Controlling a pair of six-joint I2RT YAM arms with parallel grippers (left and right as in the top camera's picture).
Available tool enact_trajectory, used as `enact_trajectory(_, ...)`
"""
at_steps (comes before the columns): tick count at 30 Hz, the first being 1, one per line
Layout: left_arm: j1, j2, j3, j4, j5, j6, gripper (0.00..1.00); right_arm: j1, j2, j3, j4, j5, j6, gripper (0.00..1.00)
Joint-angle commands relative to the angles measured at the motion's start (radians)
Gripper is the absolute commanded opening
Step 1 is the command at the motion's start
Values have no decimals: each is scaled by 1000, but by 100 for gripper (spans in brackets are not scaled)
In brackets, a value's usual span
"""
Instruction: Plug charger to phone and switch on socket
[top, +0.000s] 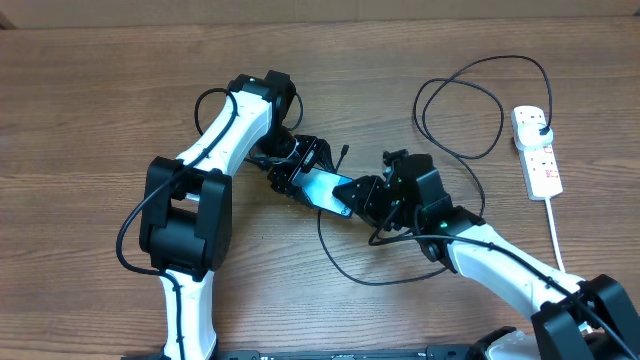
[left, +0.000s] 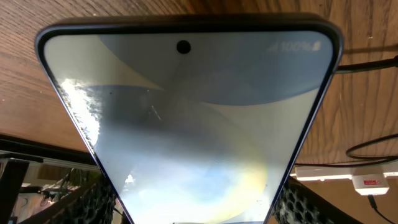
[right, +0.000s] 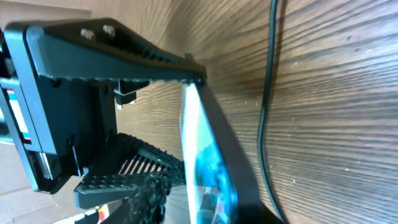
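The phone (top: 325, 188) is held off the table between both grippers, its light blue screen lit. My left gripper (top: 295, 165) is shut on its long edges; in the left wrist view the phone (left: 186, 124) fills the frame between my fingers (left: 193, 208). My right gripper (top: 368, 195) is at the phone's other end and is closing across the edge-on phone (right: 208, 155). The charger cable (top: 510, 57) loops over the table, and its black plug (top: 538, 127) sits in the white socket (top: 540, 160). The connector tip is in view.
The socket's white cord (top: 556, 235) runs toward the front right. Cable loops lie under and in front of the right arm (right: 267, 93). The socket (left: 370, 182) and cable (left: 373, 62) also show in the left wrist view. The left gripper's finger (right: 112, 56) shows in the right wrist view.
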Motion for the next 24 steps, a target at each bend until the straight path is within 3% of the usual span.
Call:
enact_trajectory(1, -9, 2, 29, -3, 37, -27, 48, 22, 6, 27, 21, 34, 24, 29)
enact_trajectory(9, -13, 2, 29, -7, 56, -23, 48, 32, 6, 27, 22, 60, 45, 19)
enact_trajectory(15, -14, 2, 29, -7, 56, -23, 49, 32, 6, 27, 21, 60, 45, 4)
enact_trajectory(19, -14, 2, 29, -7, 55, -23, 53, 32, 6, 27, 24, 60, 45, 4)
enact_trajectory(20, -14, 2, 29, -7, 55, -23, 56, 32, 6, 27, 26, 60, 45, 4)
enact_trajectory(24, -13, 2, 29, -7, 52, -23, 84, 31, 5, 27, 45, 60, 45, 4)
